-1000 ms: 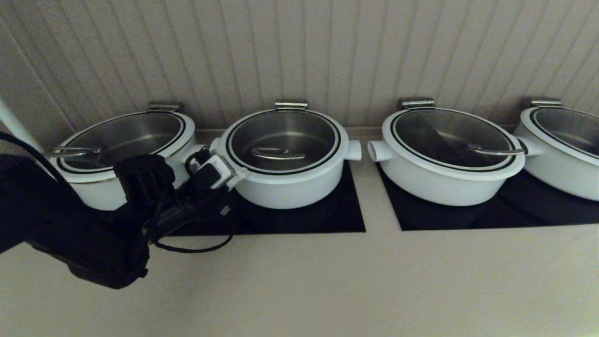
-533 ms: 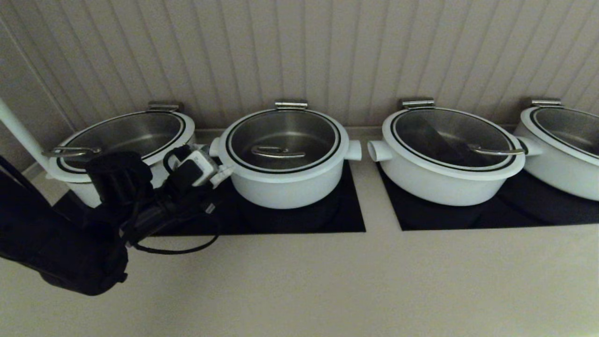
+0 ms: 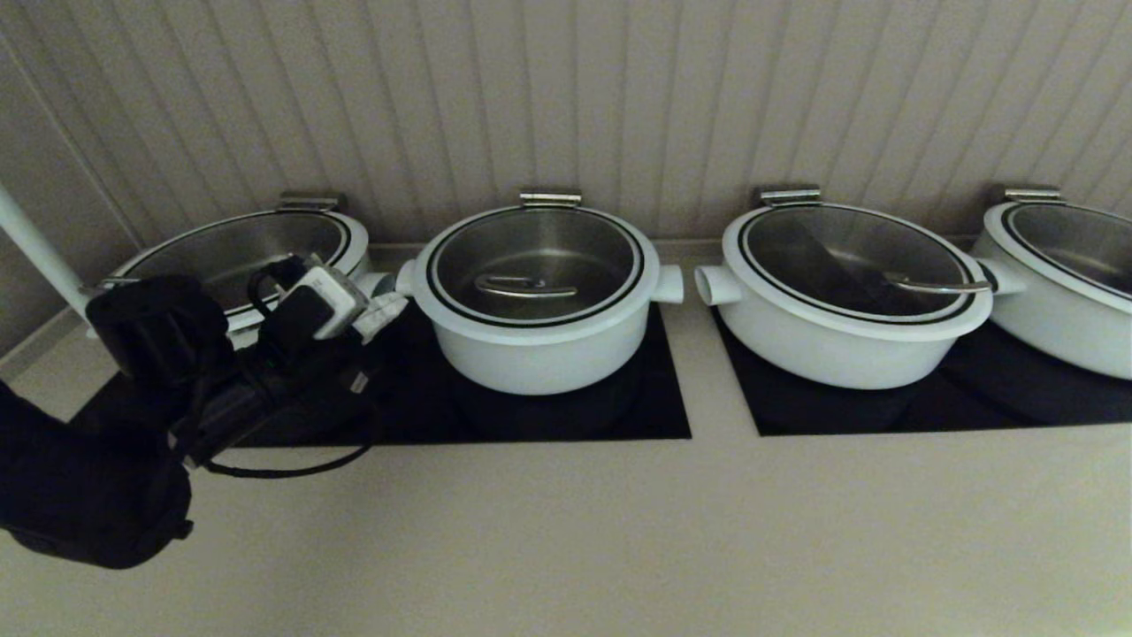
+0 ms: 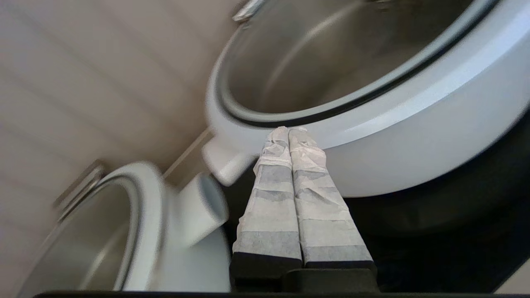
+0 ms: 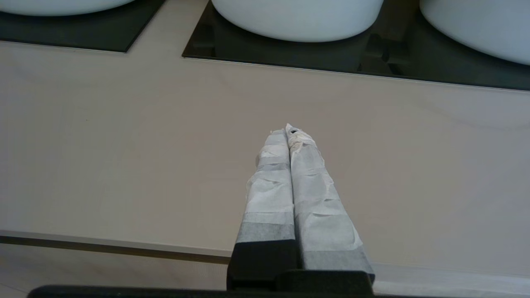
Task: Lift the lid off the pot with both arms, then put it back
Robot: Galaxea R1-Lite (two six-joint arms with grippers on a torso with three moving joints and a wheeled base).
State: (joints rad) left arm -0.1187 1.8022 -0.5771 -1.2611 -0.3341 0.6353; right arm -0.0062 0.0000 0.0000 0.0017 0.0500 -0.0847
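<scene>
While the lid (image 3: 535,265) sits seated on the pot (image 3: 539,305), left gripper (image 3: 382,311) hovers beside its left stub, fingers pressed together, empty; open them before reaching the central handle. Right gripper (image 5: 288,131), likewise closed, hangs over the bench (image 5: 124,136).

I see the round glass lid (image 3: 534,266) sitting on the deep round white pot (image 3: 538,301), second from left in a row of pots along the far wall on the beige counter (image 3: 619,531). My left claw (image 3: 382,311) sits just left of it.
</scene>
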